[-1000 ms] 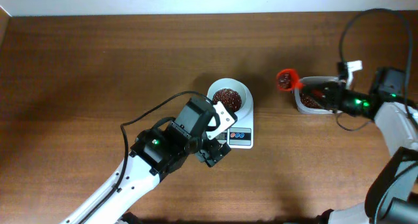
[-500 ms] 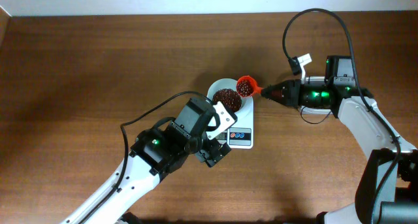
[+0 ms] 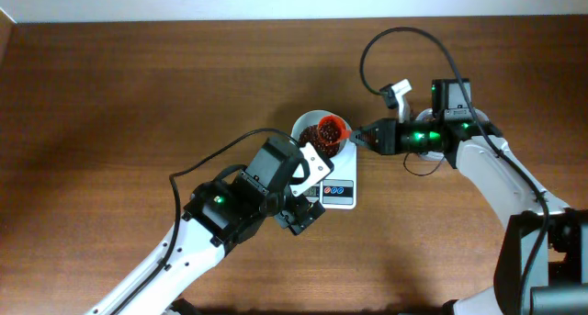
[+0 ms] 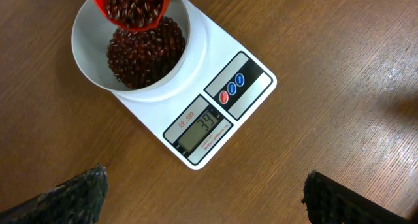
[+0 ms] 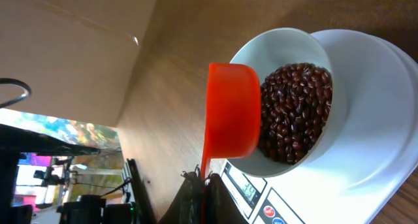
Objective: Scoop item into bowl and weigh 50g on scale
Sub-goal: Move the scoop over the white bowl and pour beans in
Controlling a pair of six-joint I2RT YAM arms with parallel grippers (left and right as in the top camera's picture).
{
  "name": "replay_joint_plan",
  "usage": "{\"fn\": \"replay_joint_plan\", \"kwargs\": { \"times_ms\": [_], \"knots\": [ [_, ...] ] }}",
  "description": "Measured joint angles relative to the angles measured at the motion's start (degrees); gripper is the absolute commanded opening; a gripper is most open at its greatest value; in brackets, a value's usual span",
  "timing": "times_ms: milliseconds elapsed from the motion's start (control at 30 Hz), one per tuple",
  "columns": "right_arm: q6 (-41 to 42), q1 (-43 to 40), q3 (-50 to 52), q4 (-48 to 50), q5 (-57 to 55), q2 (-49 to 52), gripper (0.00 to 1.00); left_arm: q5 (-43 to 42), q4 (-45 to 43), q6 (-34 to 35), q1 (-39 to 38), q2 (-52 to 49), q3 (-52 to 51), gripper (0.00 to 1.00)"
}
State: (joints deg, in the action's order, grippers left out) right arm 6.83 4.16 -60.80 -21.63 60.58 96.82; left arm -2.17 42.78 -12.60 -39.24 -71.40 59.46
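Observation:
The white bowl [image 3: 308, 129] stands on the white scale [image 3: 338, 192] and holds a heap of dark red beans [image 4: 145, 49]. The scale's display [image 4: 204, 126] reads 39. My right gripper [image 3: 375, 138] is shut on the handle of an orange scoop [image 3: 333, 129], which is full of beans and tilted over the bowl's rim [image 5: 233, 110]. In the left wrist view the scoop [image 4: 134, 5] hangs over the bowl [image 4: 88, 51]. My left gripper [image 4: 202, 198] is open and empty, just in front of the scale.
The left arm [image 3: 230, 205] lies across the table's front left, beside the scale. The right arm [image 3: 478, 154] and its cable [image 3: 386, 39] reach in from the right. The clear tub is partly hidden beneath the right arm.
My right gripper has carried the full scoop leftward from the tub at the right to above the bowl. The left arm has not moved.

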Motion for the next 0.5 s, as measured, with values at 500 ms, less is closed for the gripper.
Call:
{"fn": "replay_joint_plan", "kwargs": {
  "times_ms": [500],
  "knots": [
    [-7.0,0.1,0.0,3.3,-6.6,0.0,0.04,0.0,0.0,0.0,0.0,0.0,0.0,0.99]
  ]
}}
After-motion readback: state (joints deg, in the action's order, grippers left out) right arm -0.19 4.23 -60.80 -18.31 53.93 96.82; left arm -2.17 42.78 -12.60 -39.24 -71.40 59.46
